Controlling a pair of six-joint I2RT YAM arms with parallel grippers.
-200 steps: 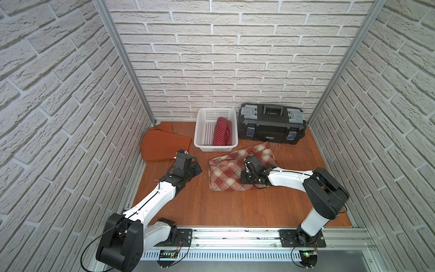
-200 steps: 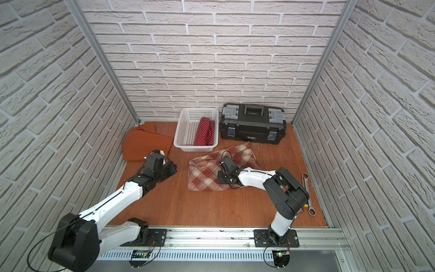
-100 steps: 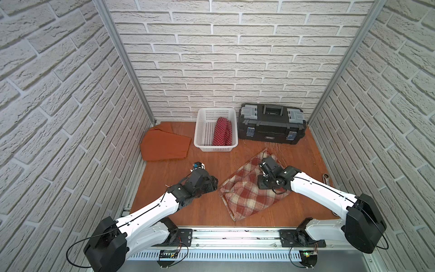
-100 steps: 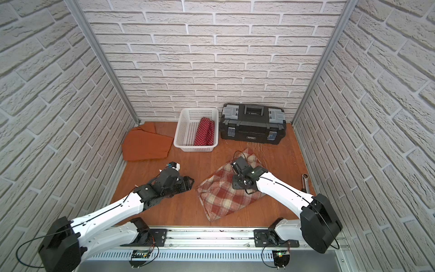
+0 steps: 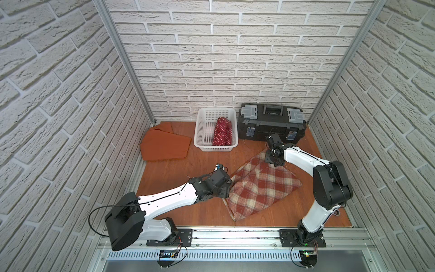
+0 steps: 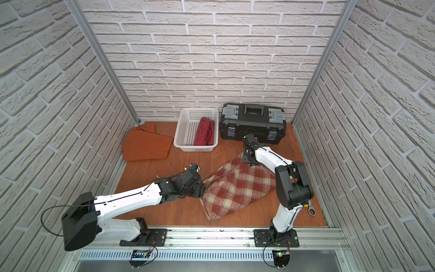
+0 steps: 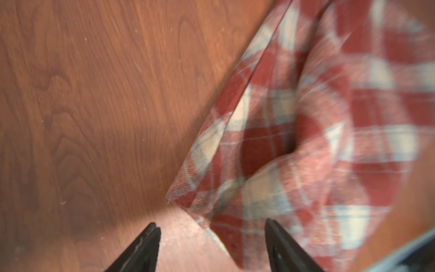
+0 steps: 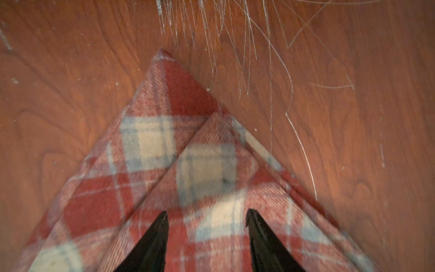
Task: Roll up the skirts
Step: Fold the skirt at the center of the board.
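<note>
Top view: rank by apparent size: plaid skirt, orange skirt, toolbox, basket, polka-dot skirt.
1. plaid skirt, though it is also nearest the camera
2. toolbox
3. orange skirt and basket: too alike to rank
4. polka-dot skirt

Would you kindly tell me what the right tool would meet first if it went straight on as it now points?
Most likely the plaid skirt: the right tool, jaws open, points at its folded corner, with the wooden table beneath. Its height above the cloth is unclear.
</note>
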